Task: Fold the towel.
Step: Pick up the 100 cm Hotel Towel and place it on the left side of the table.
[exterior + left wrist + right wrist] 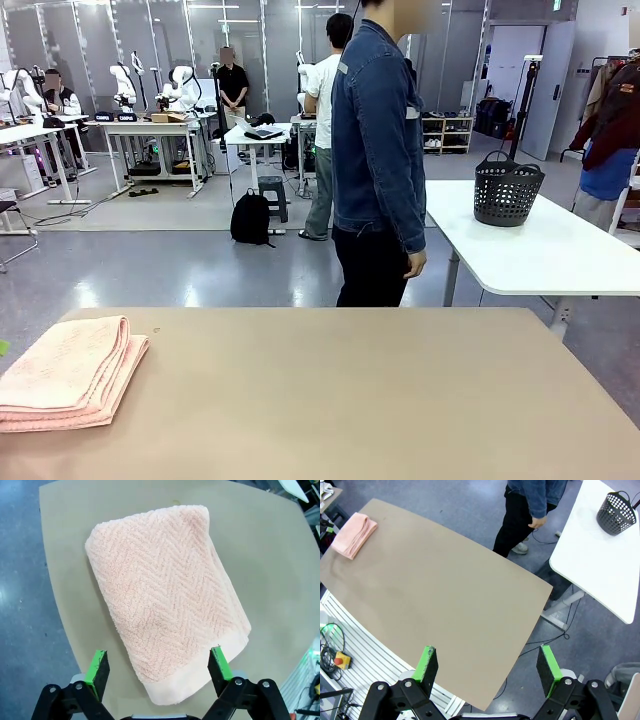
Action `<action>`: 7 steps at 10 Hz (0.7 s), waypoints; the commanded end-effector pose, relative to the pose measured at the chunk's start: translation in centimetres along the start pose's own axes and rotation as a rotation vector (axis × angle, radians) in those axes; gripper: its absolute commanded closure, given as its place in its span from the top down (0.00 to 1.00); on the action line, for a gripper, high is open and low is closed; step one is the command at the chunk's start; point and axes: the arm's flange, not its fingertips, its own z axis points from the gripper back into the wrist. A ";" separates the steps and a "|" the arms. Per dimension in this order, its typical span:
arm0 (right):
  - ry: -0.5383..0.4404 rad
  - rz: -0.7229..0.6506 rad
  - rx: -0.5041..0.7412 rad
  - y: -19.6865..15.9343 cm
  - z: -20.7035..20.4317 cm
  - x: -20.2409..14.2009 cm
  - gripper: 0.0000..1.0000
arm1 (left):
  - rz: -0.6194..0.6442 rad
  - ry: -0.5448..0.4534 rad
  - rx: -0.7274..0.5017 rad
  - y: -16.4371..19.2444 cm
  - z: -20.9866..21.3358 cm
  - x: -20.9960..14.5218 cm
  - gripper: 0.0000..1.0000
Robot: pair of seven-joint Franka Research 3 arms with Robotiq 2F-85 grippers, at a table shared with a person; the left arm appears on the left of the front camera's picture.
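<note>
Looking across the tan counter [380, 400], we find the towel [65, 385] at about nine o'clock from the middle, near the left edge, already lying as a compact folded stack of several layers. From the left wrist view the towel [167, 600] sits directly under our left claw [159, 667], whose green pads stand wide apart and released, gripping nothing and hovering clear of the cloth. Our right claw [490, 665] is likewise spread and empty, hanging high over the counter's near edge, with the towel [354, 534] far off toward ten o'clock in its view.

We judge the towel light, soft and limp: thick terry that will sag and slump rather than hold a line, though the stacked layers give it some body. Its looped surface should offer good friction against the pads, so slipping seems unlikely; the risk is pinching only the top layer and peeling the stack open. If another fold or a tidy-up is wanted, the plain hem band at the six o'clock end in the left wrist view, or a corner where all layers meet, looks the firmest place to take hold.

Salmon-pink herringbone ridges cover the towel's face; the counter is smooth and matte. A person in a denim jacket [380, 150] stands at twelve o'clock, and a dark perforated basket [507, 190] sits on a white table [560, 250] at two o'clock.
</note>
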 end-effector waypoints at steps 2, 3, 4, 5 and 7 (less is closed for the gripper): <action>0.005 0.008 0.002 0.0 0.1 0.0 1.00 | -0.002 -0.006 -0.005 0.4 0.0 0.4 1.00; 0.005 0.008 0.002 0.0 0.1 0.0 1.00 | -0.002 -0.006 -0.005 0.4 0.0 0.4 1.00; 0.005 0.008 0.002 0.0 0.1 0.0 1.00 | -0.002 -0.006 -0.005 0.4 0.0 0.4 1.00; 0.005 0.008 0.002 0.0 0.1 0.0 1.00 | -0.002 -0.006 -0.005 0.4 0.0 0.4 1.00; 0.005 0.008 0.002 0.0 0.1 0.0 1.00 | -0.002 -0.006 -0.005 0.4 0.0 0.4 1.00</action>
